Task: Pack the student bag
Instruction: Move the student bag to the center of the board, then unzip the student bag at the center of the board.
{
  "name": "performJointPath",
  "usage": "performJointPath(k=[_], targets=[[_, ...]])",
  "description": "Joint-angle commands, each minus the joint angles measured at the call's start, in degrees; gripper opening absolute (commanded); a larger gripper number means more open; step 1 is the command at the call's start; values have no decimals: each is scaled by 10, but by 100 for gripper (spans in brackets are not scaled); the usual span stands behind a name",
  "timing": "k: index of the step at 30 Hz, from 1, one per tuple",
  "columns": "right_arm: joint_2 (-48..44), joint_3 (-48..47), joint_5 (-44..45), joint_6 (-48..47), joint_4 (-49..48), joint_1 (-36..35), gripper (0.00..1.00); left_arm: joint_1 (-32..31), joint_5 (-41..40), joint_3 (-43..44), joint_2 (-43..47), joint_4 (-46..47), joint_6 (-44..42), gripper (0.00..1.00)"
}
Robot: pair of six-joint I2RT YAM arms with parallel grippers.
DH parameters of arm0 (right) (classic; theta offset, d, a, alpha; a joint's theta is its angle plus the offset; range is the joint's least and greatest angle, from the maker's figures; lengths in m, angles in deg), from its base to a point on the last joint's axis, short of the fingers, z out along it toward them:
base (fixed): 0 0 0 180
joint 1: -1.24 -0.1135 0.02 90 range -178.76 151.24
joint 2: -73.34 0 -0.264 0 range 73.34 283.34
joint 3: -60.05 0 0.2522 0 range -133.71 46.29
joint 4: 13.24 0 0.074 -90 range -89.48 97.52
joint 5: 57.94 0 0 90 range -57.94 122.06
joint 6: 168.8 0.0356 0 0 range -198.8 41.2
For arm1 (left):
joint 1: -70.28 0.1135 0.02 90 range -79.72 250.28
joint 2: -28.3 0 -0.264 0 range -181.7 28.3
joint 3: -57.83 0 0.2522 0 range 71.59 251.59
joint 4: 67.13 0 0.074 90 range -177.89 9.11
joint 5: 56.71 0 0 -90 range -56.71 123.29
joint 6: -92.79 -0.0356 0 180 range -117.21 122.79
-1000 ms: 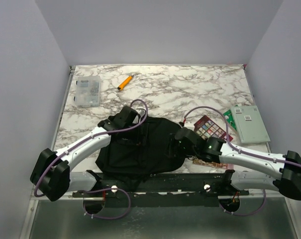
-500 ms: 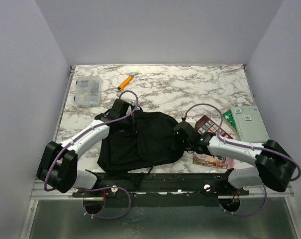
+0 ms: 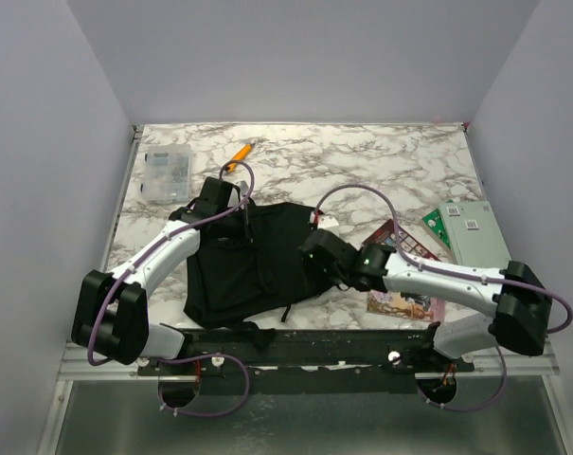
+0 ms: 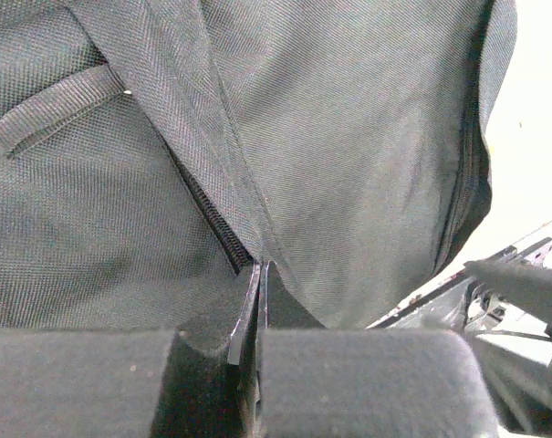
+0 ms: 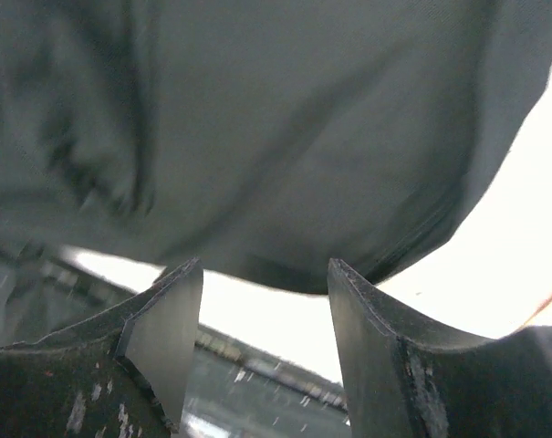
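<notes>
Top external | left pincer (image 3: 241, 223) pinching student bag (image 3: 267, 270) far edge | right pincer (image 3: 312, 263) agape

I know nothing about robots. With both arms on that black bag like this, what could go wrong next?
1. The left gripper is shut on only a thin fold of the large black fabric backpack, beside its zipper; a pull might slip it free.
2. The right gripper is open and holds nothing, so the limp backpack, lying by the near edge of the marble table, could be dragged off.
</notes>
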Motion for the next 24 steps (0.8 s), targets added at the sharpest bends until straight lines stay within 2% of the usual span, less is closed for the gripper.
performJointPath(k=[1, 6, 12, 21, 24], targets=[[-52, 53, -60, 89, 0, -68, 61, 6, 41, -1, 4, 16, -15, 0], [-62, 159, -110, 156, -171, -112, 61, 8, 53, 2, 9, 24, -12, 0], [-9, 217, -80, 167, -345, -132, 58, 9, 61, -1, 8, 26, -11, 0], [54, 212, -56, 167, -406, -142, 56, 10, 61, -2, 9, 27, -11, 0], [74, 208, -38, 168, -402, -148, 48, 10, 61, -2, 10, 26, -11, 0]])
